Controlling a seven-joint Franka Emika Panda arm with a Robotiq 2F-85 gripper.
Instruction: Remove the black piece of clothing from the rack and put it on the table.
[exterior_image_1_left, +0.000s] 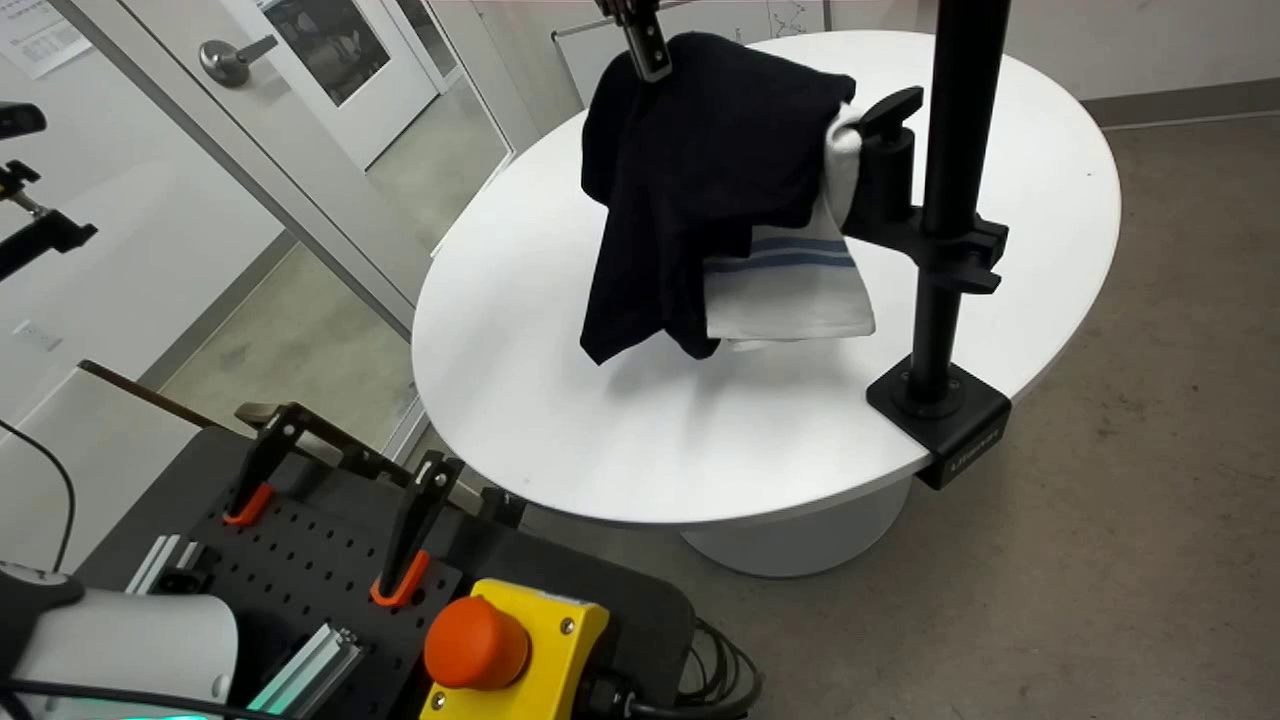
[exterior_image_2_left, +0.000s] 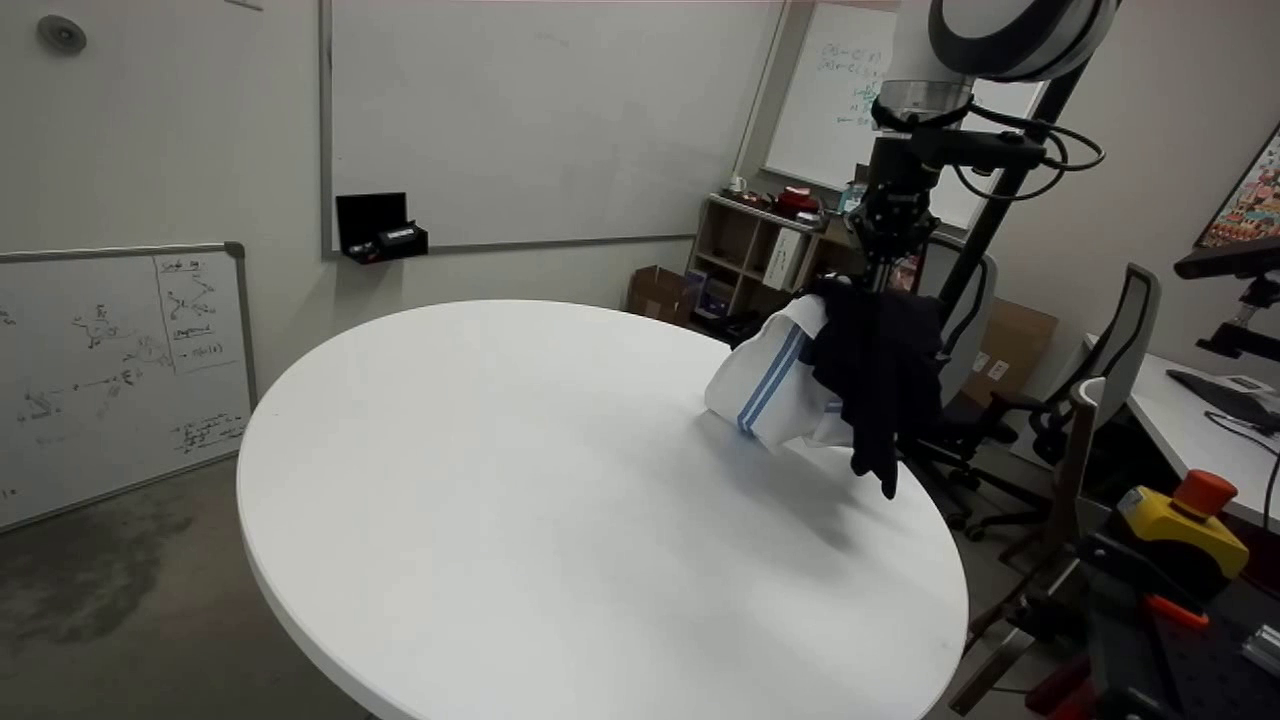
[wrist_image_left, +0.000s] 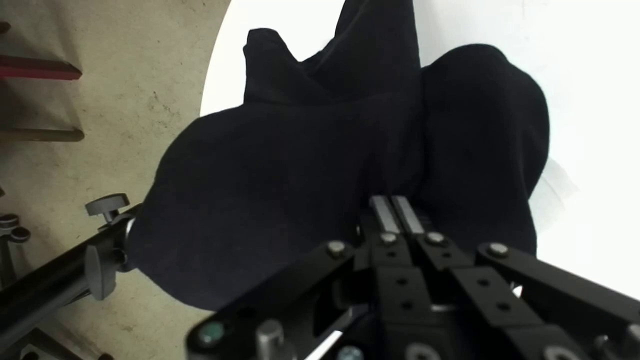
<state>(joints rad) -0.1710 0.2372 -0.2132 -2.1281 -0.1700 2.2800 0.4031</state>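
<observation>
One gripper (wrist_image_left: 389, 199) pinches one black garment (wrist_image_left: 270, 170) above one table (exterior_image_1_left: 560, 430).

Blue-striped towel (exterior_image_1_left: 793, 295), whiteboard (exterior_image_2_left: 555, 120), door handle (exterior_image_1_left: 228, 62)

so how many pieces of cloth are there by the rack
2: the black clothing, held by the gripper, and the white towel with blue stripes, partly hidden by the clothing, beside the rack. Another could be hidden underneath.

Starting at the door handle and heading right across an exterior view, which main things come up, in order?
Left to right in an exterior view: door handle, orange button, black piece of clothing, rack.
</observation>
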